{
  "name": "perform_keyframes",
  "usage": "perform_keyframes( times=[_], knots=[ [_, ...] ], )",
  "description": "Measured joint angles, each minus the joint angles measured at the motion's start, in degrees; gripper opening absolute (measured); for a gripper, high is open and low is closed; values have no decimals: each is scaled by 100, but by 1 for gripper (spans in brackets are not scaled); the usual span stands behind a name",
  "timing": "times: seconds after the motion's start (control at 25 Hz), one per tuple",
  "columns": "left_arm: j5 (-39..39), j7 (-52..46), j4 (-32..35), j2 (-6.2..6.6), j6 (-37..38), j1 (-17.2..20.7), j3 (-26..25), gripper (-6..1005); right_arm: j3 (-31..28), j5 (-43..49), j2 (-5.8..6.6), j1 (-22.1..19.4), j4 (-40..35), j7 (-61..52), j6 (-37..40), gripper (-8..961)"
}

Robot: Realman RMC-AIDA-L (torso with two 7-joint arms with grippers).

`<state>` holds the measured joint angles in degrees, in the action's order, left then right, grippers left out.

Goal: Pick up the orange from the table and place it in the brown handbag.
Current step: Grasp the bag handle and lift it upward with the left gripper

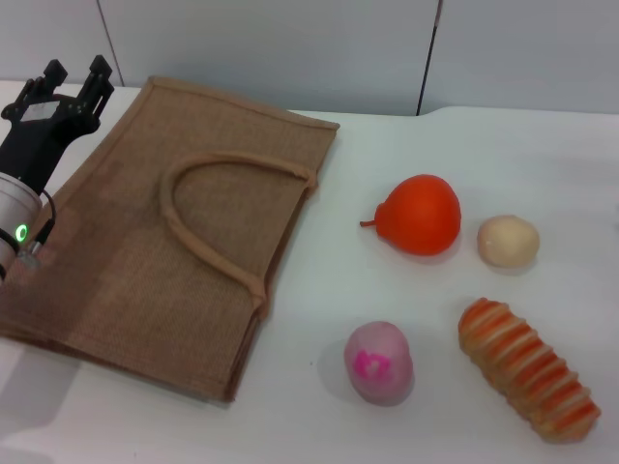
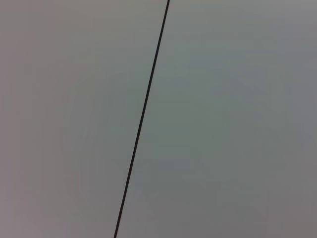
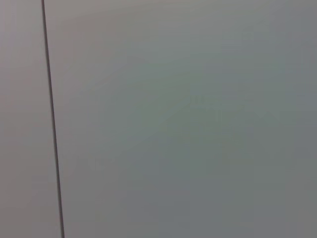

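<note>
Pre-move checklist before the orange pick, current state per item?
1. Orange free to grasp: ok, lies alone on the table, apart from the beige ball.
2. Brown handbag ready to receive: not ok, lies flat, mouth not open.
3. Left gripper empty: ok, open over the bag's far left corner, holding nothing.
4. Right gripper located: not ok, out of view; its wrist camera shows only blank wall.
5. Path from orange to bag: ok, bare table between; pink ball and striped oblong lie nearer the robot.
</note>
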<state>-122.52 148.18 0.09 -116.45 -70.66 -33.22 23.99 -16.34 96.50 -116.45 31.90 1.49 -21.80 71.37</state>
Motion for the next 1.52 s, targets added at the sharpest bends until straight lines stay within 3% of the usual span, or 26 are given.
perform_keyframes(
  times=[0.52,0.8,1.32,1.52],
  knots=[
    [0,0,0,8,16,-1,0,648,0,0,0,0,0,0,0,805],
    [85,-315,15,30,496,-110,52,649,0,0,0,-6,-11,0,-3,804],
    [1467,-2006,488,83,2039,-493,79,648,0,0,7,0,-18,0,-152,804],
    [1936,-2461,663,73,2227,-542,80,648,0,1,9,-8,-24,0,-160,804]
  ],
)
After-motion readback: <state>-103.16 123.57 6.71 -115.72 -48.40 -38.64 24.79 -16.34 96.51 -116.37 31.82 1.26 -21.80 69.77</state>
